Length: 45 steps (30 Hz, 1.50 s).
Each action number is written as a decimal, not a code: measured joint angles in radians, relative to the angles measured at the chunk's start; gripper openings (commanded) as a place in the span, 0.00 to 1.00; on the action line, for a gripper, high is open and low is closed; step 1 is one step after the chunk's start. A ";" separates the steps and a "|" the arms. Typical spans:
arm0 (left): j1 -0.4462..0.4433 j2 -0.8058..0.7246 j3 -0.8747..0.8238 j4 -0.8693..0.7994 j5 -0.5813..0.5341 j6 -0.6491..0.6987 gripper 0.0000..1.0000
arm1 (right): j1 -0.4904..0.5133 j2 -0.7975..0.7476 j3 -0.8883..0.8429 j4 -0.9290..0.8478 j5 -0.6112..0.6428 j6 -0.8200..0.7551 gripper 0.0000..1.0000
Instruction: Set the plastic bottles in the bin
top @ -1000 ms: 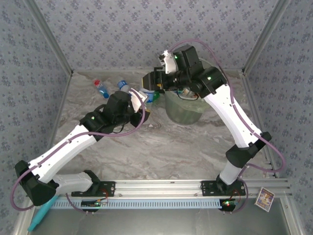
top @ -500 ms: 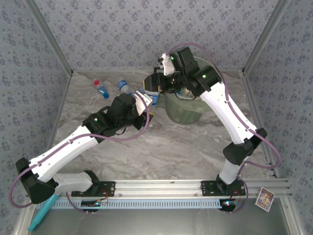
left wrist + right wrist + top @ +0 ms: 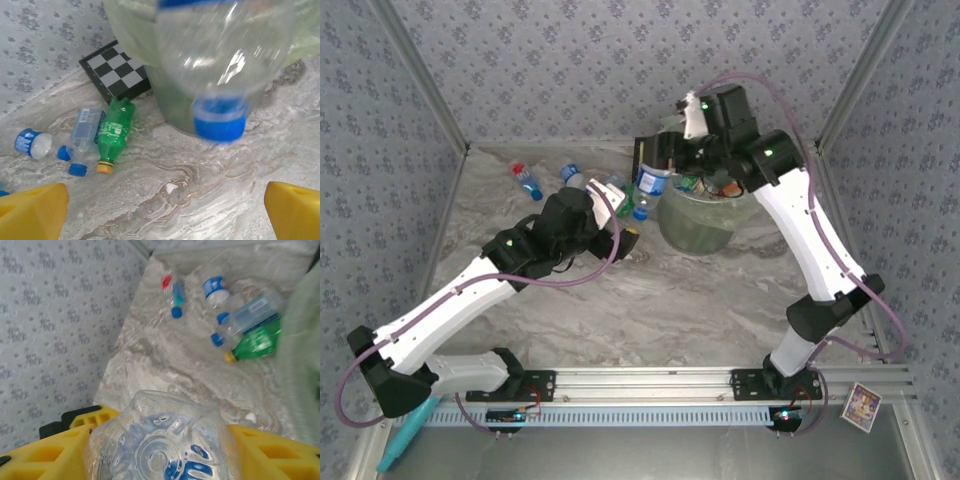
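A clear bottle (image 3: 651, 181) with a blue label and blue cap hangs cap-down above the table, just at the left rim of the bin (image 3: 696, 236), which stands at the back of the marbled table (image 3: 670, 300), just right of centre. The right gripper (image 3: 159, 452) is clamped on it: its yellow fingers (image 3: 55, 457) press either side of the bottle's base. The right arm rises from its base at the near right, arches over the bin and turns its wrist leftward. The left arm stretches diagonally from the near left toward the middle, its gripper (image 3: 160, 202) high over the table just near-left of the bin, fingers spread wide with nothing between them, below the hanging bottle. Left of the bin, a green bottle (image 3: 115, 131) and a clear blue-labelled bottle (image 3: 85, 133) lie touching side by side; two more bottles lie farther left. A chequered board (image 3: 117, 70) sits by the back wall.
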 measured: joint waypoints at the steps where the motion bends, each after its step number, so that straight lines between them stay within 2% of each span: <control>1: 0.000 -0.006 0.000 -0.002 -0.008 -0.004 1.00 | -0.018 -0.012 0.006 0.000 0.018 -0.006 0.63; 9: 0.000 -0.051 0.000 -0.012 -0.059 -0.046 1.00 | -0.138 -0.115 0.037 0.026 0.222 -0.095 0.63; 14: 0.000 -0.058 0.000 -0.011 -0.086 -0.080 1.00 | -0.170 -0.161 -0.034 0.148 0.385 -0.181 0.63; 22: 0.000 -0.061 0.000 -0.012 -0.105 -0.129 1.00 | -0.201 -0.071 -0.145 0.360 0.534 -0.288 0.63; 32: 0.003 -0.114 -0.008 -0.022 -0.135 -0.169 1.00 | -0.207 0.090 -0.179 0.394 0.547 -0.344 0.65; 45: 0.039 -0.122 -0.016 -0.029 -0.140 -0.190 1.00 | -0.207 0.135 -0.280 0.339 0.536 -0.347 0.68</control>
